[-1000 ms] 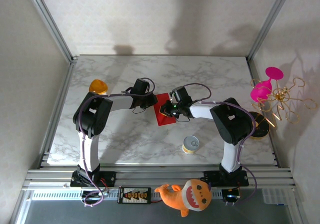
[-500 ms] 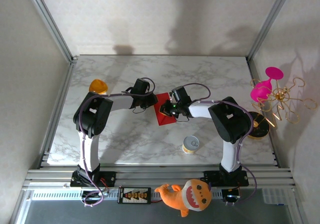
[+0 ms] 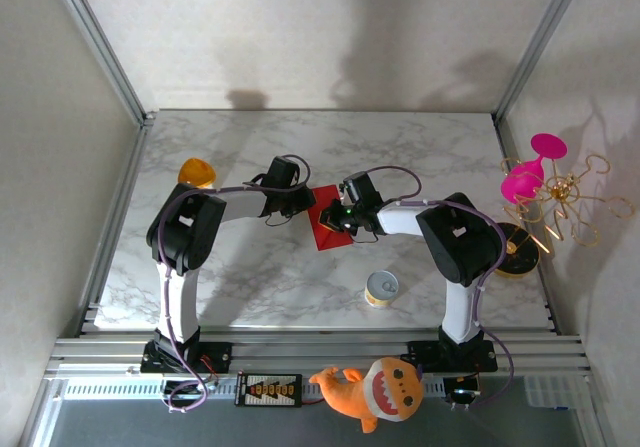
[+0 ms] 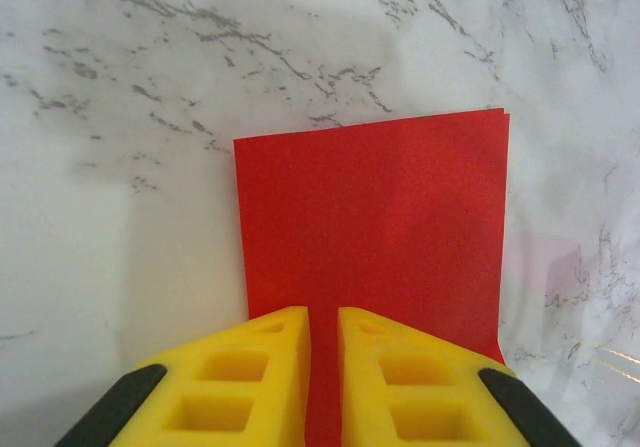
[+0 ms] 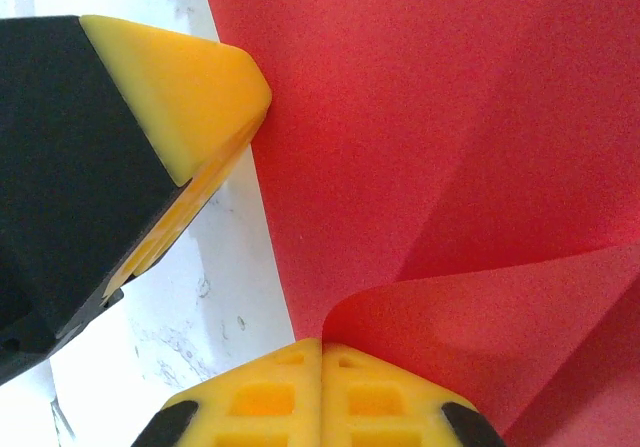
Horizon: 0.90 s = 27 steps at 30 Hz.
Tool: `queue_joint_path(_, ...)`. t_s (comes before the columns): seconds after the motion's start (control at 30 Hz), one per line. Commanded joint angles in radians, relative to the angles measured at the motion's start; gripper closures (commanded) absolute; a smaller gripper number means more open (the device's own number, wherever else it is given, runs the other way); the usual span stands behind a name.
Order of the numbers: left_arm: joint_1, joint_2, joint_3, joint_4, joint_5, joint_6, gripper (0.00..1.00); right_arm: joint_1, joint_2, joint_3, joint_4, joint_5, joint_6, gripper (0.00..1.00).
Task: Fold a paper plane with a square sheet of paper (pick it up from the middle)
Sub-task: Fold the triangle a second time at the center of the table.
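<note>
Left gripper [image 4: 323, 312] set on edge of square sheet of paper [image 4: 370, 207], jaws narrowed to thin slit, red seen through gap; pinched or merely pressed cannot be told. Sheet laid on marble table [image 3: 250, 267] at centre, between both grippers, left part flat. Right gripper [image 5: 321, 345] closed tight, curled-up flap of sheet pinched at tips. Yellow tin [image 3: 381, 289] seen near, apart from sheet.

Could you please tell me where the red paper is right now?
In the top view the red sheet of paper sits near the centre of the marble table, between the left claw and the right claw, beyond the yellow tin.
</note>
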Motion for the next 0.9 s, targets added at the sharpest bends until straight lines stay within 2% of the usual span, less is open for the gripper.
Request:
queue_joint_path(0.0, -0.007, 0.049, -0.002, -0.059, 0.0, 0.009, 0.84, 0.007, 0.018, 0.025, 0.0, 0.031, 0.009, 1.0)
queue_joint_path(0.87, -0.009, 0.045, -0.003, -0.061, -0.001, 0.01, 0.84, 0.007, 0.028, 0.024, -0.017, 0.055, 0.017, 1.0)
